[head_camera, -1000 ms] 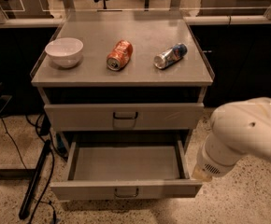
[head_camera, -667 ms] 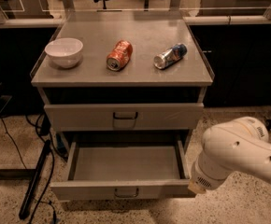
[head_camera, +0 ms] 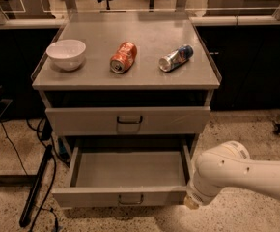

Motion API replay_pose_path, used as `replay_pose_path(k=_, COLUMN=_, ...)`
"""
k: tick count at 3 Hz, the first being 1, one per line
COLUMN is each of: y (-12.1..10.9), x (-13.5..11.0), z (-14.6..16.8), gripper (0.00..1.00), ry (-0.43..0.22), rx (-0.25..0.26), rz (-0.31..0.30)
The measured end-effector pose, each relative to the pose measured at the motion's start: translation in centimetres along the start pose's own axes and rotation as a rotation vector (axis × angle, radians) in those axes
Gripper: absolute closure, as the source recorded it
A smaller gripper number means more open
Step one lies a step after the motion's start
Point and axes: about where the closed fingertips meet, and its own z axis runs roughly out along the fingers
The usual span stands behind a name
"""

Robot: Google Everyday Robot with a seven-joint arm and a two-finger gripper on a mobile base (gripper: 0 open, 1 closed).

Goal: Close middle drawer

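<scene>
middle drawer [head_camera: 130, 172] open; end effector [head_camera: 192, 203] at right corner

Gripper [head_camera: 192, 204] crowds front-right corner of middle drawer [head_camera: 96, 196].

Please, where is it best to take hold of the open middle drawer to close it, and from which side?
Take the middle drawer at the small pull handle in the centre of its low front panel, coming from the front: it stands pulled out and straight, so a central push should not skew it. The gripper is at its front right corner.
</scene>
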Motion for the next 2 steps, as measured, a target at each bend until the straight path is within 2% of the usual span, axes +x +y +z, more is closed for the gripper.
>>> replay_pose_path(k=1, y=0.1, x=0.1, z=0.5, gripper=1.0, ry=0.002, rx=-0.009, rz=0.003)
replay_pose_path(k=2, y=0.8, x=0.3, z=3.0, gripper=1.0, ry=0.012, rx=-0.039, rz=0.015)
